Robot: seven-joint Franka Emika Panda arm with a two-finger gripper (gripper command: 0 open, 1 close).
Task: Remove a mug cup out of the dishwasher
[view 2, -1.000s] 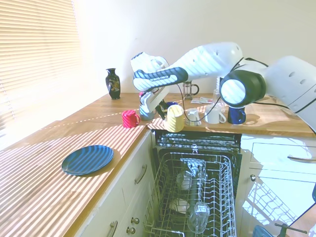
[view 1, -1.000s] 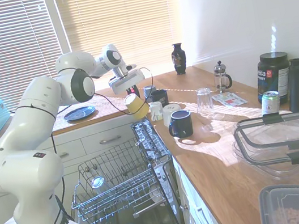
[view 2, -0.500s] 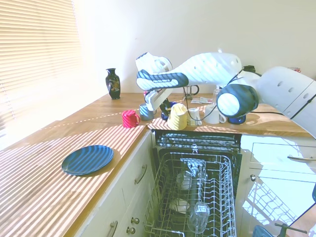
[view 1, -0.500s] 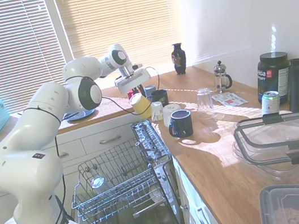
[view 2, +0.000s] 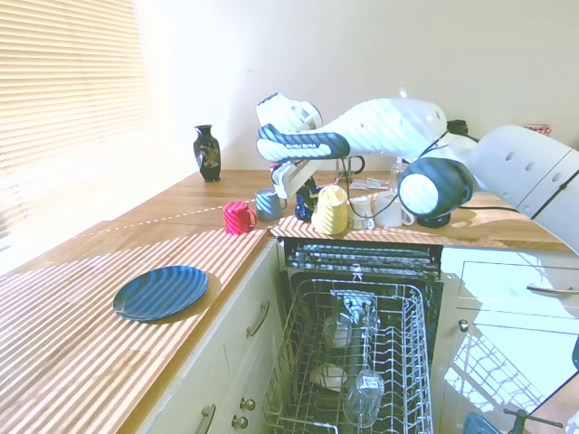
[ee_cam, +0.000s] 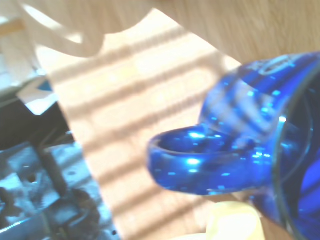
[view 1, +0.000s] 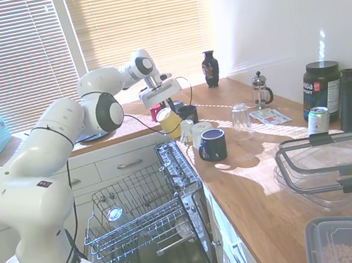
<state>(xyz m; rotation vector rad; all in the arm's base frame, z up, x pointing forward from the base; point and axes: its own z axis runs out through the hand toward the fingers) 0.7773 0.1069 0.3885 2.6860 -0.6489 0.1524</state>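
Blue mug handle (ee_cam: 200, 165) shows in wrist view.

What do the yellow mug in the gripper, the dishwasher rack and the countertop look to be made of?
Mug cup: probably glazed ceramic, opaque mustard-yellow with thick walls.
Dishwasher rack: grey metal wire, likely coated; thin crossing rods form an open grid.
Countertop: wood or wood-look surface, warm brown with visible grain lines; the pictures cannot settle solid wood versus laminate.
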